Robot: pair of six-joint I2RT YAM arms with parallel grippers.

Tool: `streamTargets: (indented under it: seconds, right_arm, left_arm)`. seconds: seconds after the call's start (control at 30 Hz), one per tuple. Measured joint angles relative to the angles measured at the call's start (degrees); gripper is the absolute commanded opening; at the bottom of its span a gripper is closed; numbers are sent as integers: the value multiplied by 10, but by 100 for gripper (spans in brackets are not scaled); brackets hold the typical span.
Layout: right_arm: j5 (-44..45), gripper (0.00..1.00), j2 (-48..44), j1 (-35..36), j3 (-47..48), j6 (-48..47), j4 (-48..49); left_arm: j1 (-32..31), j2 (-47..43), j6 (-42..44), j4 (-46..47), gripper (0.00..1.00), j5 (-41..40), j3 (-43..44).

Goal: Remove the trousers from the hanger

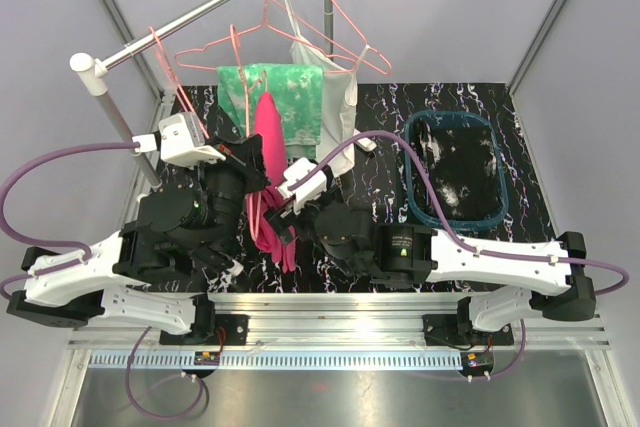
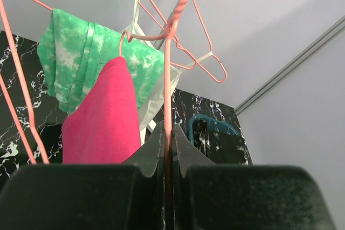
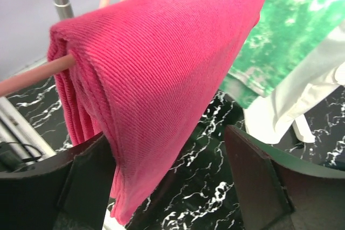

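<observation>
The magenta-pink trousers (image 1: 270,152) hang folded over a pink wire hanger (image 2: 168,79), off the rail. My left gripper (image 1: 252,169) is shut on that hanger's wire, seen in the left wrist view (image 2: 168,134). My right gripper (image 1: 287,203) is open, its jaws on either side of the magenta trousers' (image 3: 161,68) lower part (image 3: 170,149), with the left finger against the cloth. The green and white trousers (image 1: 285,97) hang on a hanger from the rail behind. The black speckled trousers (image 1: 460,172) lie in the teal basket (image 1: 410,162).
The metal rail (image 1: 200,12) runs diagonally on a white-capped post (image 1: 90,72) and carries empty pink hangers (image 1: 320,17). A white tank top (image 1: 338,97) hangs beside the green trousers. The table is black marble (image 1: 545,147).
</observation>
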Motion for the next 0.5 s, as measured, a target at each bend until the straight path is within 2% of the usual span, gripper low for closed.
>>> streamTargets:
  seconds: [0.17,0.3,0.5]
  right_arm:
    - [-7,83,0,-18,-5,-18,5]
    - [-16,76,12,-22,0,-43,3]
    - [-32,77,37,-22,15,-93,-18]
  left_arm:
    - [0,-1,0,0,0,0,0]
    - [0,-1,0,0,0,0,0]
    - [0,-1,2,-1,0,-2,0]
